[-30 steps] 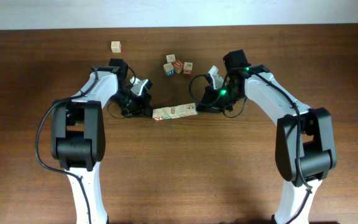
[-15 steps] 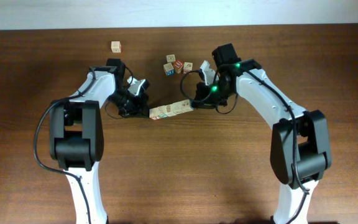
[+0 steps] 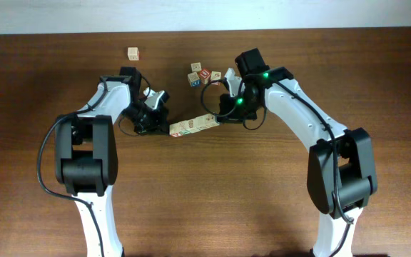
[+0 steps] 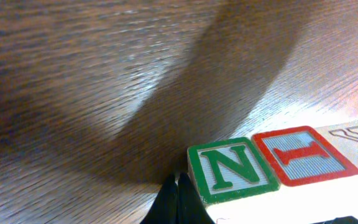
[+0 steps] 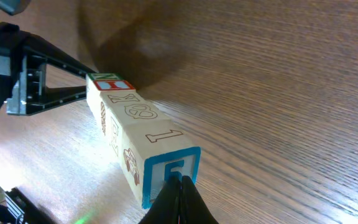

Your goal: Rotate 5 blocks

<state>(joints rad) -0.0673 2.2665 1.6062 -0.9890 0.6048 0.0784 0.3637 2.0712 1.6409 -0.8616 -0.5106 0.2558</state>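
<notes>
Five blocks (image 3: 193,126) in one row, one lone cube (image 3: 133,53) well apart

Closed end effector (image 4: 178,198) against N block (image 4: 232,171)

**Dark brown wood-grain tabletop** (image 3: 205,200), overhead and wrist views. Held between the two grippers, near the middle, is a row of five light-wood toy cubes (image 3: 193,125). They are set face to face in a straight line that runs obliquely, the left end nearer the robot's side than the right end. The wrist views show the row's upper faces: a green-framed N (image 4: 232,169) at the left end, a red-framed I (image 4: 303,155) touching it, then outline-printed characters. At the right end is a cube with a blue-framed end face (image 5: 169,171). Beyond the row, near its right end, lies a loose cluster of small printed wooden cubes (image 3: 194,77), among them a cube with a red top face (image 3: 205,73). Well apart, towards the far left, lies a single pale wooden cube (image 3: 133,53).
</notes>
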